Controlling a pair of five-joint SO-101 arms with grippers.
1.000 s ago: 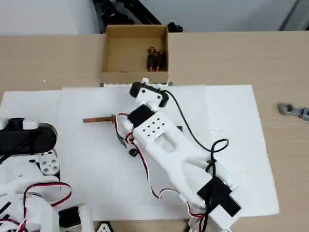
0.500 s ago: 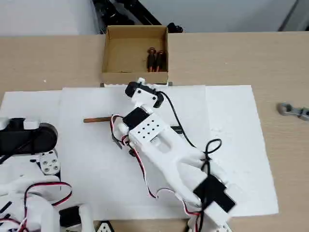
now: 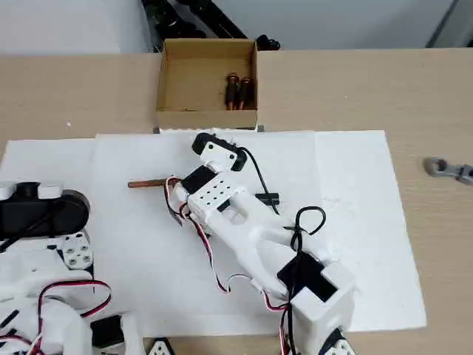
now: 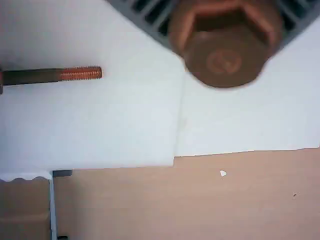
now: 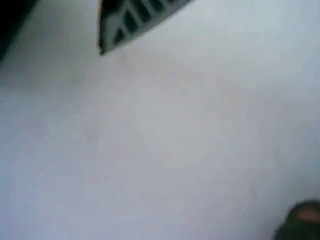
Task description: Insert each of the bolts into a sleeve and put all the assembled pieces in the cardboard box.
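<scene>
A hex-ended brown piece (image 4: 225,55) is gripped in the left claw (image 4: 222,20). A bolt (image 3: 148,183) is laid beside the right claw (image 3: 177,201), whose state cannot be told. Two assembled pieces (image 3: 239,91) are seen in the cardboard box (image 3: 192,81).

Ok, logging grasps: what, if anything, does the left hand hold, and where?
Seemingly a bolt, head end free; the grip itself is hidden.

high: overhead, looking down on whole table (image 3: 369,81) | left wrist: low over edge of white sheet (image 4: 125,125) | right wrist: close up on sheet | high and left wrist share the lying bolt (image 3: 150,183)
</scene>
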